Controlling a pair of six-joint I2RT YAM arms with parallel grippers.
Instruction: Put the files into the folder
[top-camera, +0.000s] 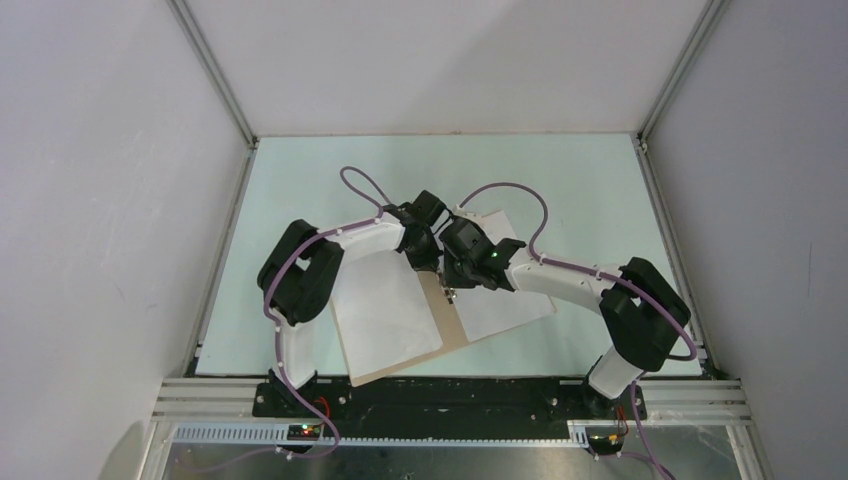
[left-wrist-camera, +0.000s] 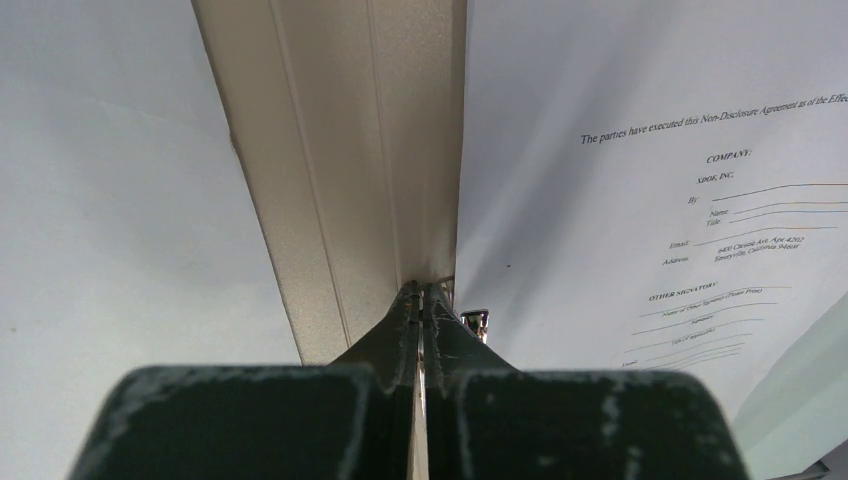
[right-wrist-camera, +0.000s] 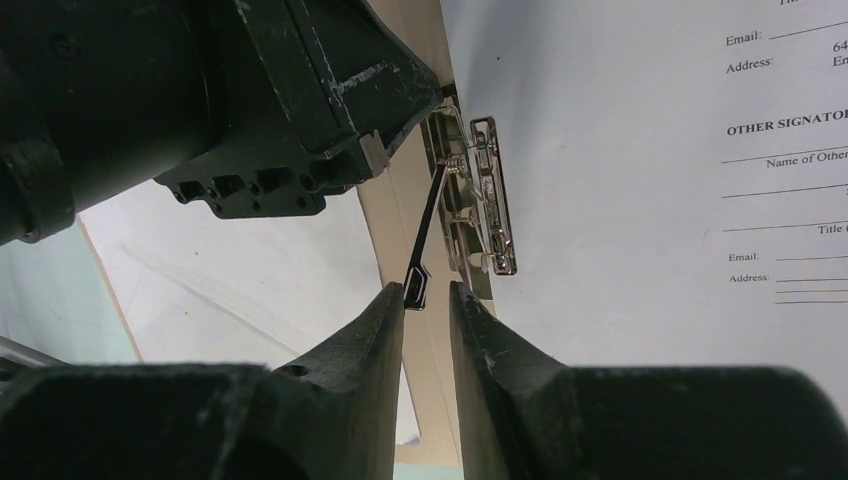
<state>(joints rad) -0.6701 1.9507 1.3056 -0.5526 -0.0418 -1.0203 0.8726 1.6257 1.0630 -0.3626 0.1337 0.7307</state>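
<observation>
Slightly parted, the right claw (right-wrist-camera: 428, 300) is set around the thin black lever (right-wrist-camera: 430, 220) of the silver metal clip (right-wrist-camera: 485, 190); the left claw (left-wrist-camera: 420, 300) is pressed closed beside it. A slipped lever could snap back, skewing the white printed sheets (right-wrist-camera: 620, 250) in the open tan cardboard folder (left-wrist-camera: 340, 150). "Non-Disclosure Agreement" and "COMPANY:" are legible.

Light: bright and even, coming from above.
Shadows: soft and faint on the desk (top-camera: 300, 170); darker close to the jaws in the wrist views.
Glare: a little shine on the metal clip (right-wrist-camera: 490, 190).
Focus: printed lines on the files (left-wrist-camera: 650, 150) look sharp; the near jaws look blurry.
Top view: small and a bit soft.
</observation>
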